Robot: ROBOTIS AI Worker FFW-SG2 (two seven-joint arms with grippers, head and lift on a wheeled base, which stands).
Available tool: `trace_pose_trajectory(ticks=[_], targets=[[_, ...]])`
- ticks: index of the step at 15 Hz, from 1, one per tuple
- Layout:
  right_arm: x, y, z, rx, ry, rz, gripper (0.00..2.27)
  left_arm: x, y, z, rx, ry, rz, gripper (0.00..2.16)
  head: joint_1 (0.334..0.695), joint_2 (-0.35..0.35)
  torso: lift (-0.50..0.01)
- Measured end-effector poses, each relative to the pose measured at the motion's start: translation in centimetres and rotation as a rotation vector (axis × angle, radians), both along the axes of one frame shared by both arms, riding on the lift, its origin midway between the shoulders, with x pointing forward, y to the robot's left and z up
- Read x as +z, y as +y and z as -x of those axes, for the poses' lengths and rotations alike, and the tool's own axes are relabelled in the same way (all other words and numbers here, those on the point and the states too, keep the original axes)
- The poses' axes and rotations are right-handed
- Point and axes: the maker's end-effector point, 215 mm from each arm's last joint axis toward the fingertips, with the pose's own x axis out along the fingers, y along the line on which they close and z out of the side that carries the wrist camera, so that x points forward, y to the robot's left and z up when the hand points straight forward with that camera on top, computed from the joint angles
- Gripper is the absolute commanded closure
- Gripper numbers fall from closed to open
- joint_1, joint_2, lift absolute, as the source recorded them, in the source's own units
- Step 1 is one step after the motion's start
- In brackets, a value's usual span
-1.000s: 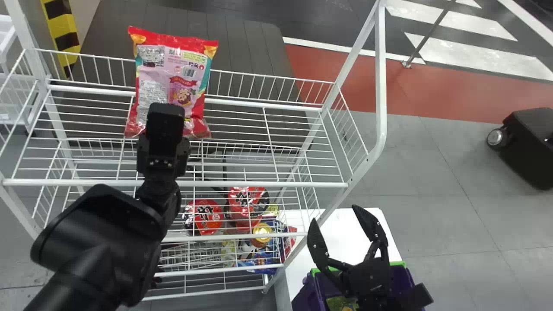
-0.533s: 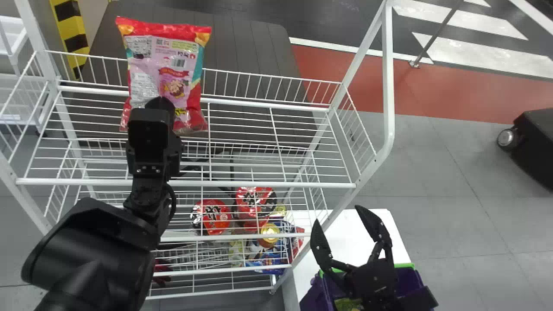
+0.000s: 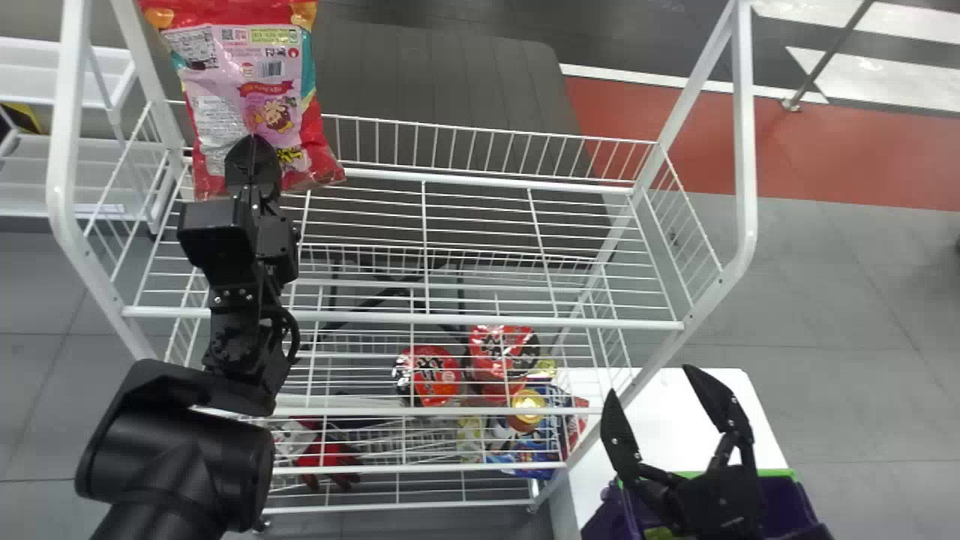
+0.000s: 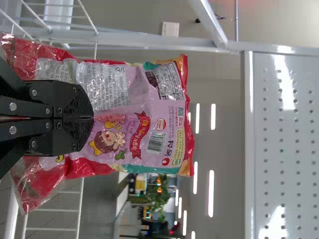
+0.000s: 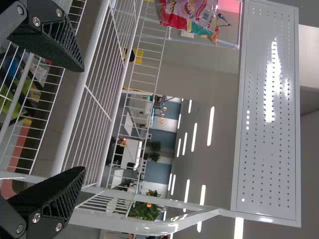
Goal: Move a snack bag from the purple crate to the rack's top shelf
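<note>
Saw white wire rack [image 3: 450,322] on grey floor [image 3: 810,300], red strip [image 3: 825,161] beyond, white table [image 3: 660,431] by near right corner, strip lights [image 5: 211,124] overhead. Held snack bag [image 3: 251,90] clamped between fingers of left gripper [image 3: 255,146] at top shelf's [image 3: 487,181] far left corner. Had right gripper [image 3: 649,382] by purple crate [image 3: 784,506], fingers wide apart. Could not tell contact from gap between snack bag and shelf. Lost part of snack bag behind left gripper, crate's near side past head view's bottom edge, bits of red cups [image 3: 427,375] behind wires.
</note>
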Motion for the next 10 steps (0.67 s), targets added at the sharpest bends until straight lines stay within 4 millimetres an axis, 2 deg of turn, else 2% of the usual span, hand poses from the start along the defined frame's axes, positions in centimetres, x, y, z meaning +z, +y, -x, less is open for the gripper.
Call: trace_pose_trajectory(ticks=[4,10], targets=[[0.1,0.8,0.0,0.01,-0.004,0.003,0.12,-1.2,2.9,0.4,0.013,-0.039,0.014,1.38,0.695,-0.108,-0.012],[0.3,1.0,-0.2,0.014,-0.01,0.006,0.12,-2.5,1.6,-0.1,-0.072,-0.048,-0.021,1.38,0.695,-0.116,-0.012]])
